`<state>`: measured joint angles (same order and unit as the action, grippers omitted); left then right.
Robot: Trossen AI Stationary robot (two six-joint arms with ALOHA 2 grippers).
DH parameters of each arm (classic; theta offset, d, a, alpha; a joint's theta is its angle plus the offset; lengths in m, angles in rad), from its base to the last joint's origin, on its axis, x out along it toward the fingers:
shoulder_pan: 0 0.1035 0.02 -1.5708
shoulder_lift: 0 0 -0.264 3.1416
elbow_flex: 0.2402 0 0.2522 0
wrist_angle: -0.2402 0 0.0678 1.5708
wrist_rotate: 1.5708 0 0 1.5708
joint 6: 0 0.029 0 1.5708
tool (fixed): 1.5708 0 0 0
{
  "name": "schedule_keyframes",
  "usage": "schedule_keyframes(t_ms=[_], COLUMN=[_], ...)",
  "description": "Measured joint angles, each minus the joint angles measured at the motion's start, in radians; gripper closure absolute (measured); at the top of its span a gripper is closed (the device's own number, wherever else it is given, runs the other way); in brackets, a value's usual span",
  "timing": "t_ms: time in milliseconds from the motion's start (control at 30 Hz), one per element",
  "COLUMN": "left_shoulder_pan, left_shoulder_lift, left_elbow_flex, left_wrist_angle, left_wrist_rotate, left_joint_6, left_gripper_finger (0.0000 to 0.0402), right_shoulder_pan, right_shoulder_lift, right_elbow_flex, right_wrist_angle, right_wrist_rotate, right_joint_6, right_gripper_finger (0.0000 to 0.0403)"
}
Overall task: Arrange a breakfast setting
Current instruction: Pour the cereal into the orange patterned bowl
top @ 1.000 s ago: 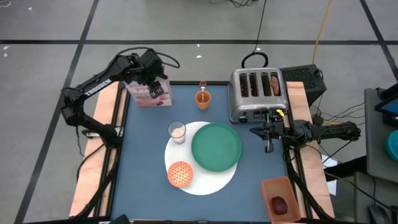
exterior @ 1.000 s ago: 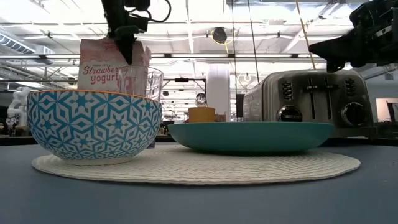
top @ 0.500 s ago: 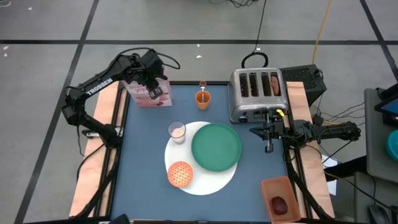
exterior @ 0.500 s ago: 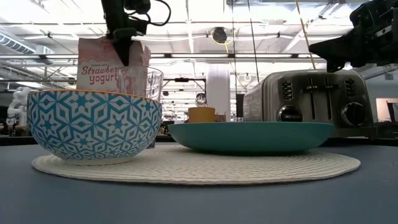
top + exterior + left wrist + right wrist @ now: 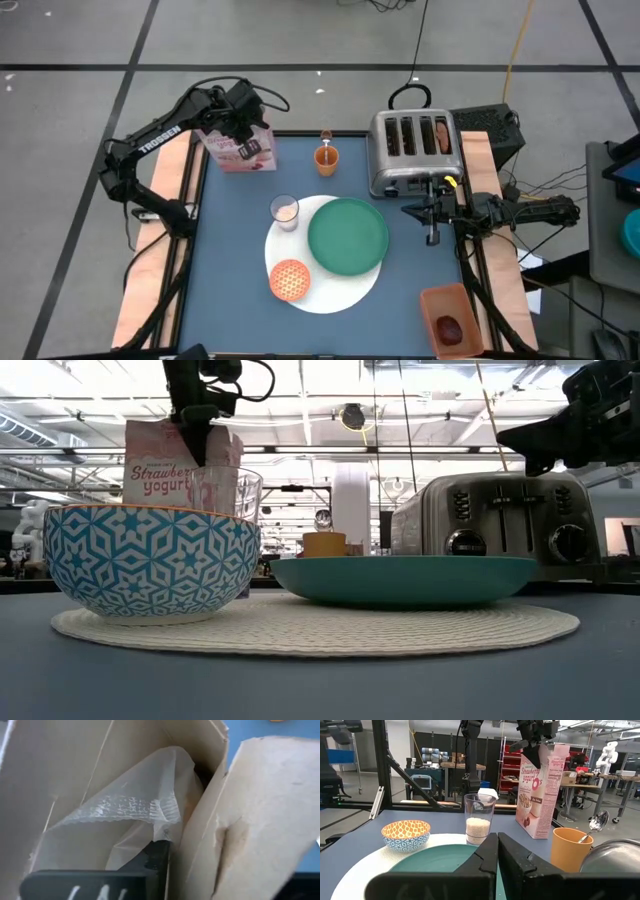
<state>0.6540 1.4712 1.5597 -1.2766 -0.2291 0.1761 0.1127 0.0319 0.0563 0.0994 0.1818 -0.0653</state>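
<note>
On the blue desk (image 5: 235, 260) the round white mat (image 5: 333, 291) carries the green plate (image 5: 347, 236), the small orange cereal bowl (image 5: 289, 279) and, at its far-left edge, the small milk glass (image 5: 285, 211). Behind them the orange cup (image 5: 326, 157) stands with the silver spoon (image 5: 598, 822) upright in it. The silver toaster (image 5: 412, 152) stands at the far right of the desk, something brown showing in its rightmost slot (too small to name). The dark red food (image 5: 450, 329) lies in an orange tray (image 5: 453, 318) on the desk's near right corner.

The left end effector (image 5: 247, 133) sits at the open top of the pink cereal box (image 5: 238, 150) in the far left corner; in the left wrist view one dark finger (image 5: 156, 860) lies against the clear inner bag (image 5: 134, 810), though whether it pinches the bag cannot be told. The right end effector (image 5: 431, 235) hangs just in front of the toaster, fingers pressed together.

Compared with a second ago, the left arm has shifted only slightly at the box; the right arm and everything on the mat are unchanged.
</note>
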Motion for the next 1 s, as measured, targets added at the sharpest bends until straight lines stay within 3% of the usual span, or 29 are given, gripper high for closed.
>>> schedule_keyframes(t_ms=[233, 600, 1000], left_shoulder_pan=[0.000, 0.000, -0.002], left_shoulder_lift=[0.000, 0.000, 0.003], left_elbow_flex=[-0.001, 0.000, 0.175], left_wrist_angle=[-0.002, -0.003, -0.088], left_wrist_rotate=[0.000, 0.000, 0.019], left_joint_6=[0.006, 0.006, -0.009], left_gripper_finger=[0.0393, 0.0398, 0.0400], right_shoulder_pan=[0.000, 0.000, 0.000], right_shoulder_lift=[0.000, 0.000, 0.000], right_elbow_flex=[0.000, 0.000, 0.000], right_wrist_angle=[0.000, 0.000, 0.000], right_wrist_rotate=[0.000, 0.000, 0.000], right_joint_6=[-0.001, -0.002, 0.000], right_gripper_finger=[0.0394, 0.0394, 0.0394])
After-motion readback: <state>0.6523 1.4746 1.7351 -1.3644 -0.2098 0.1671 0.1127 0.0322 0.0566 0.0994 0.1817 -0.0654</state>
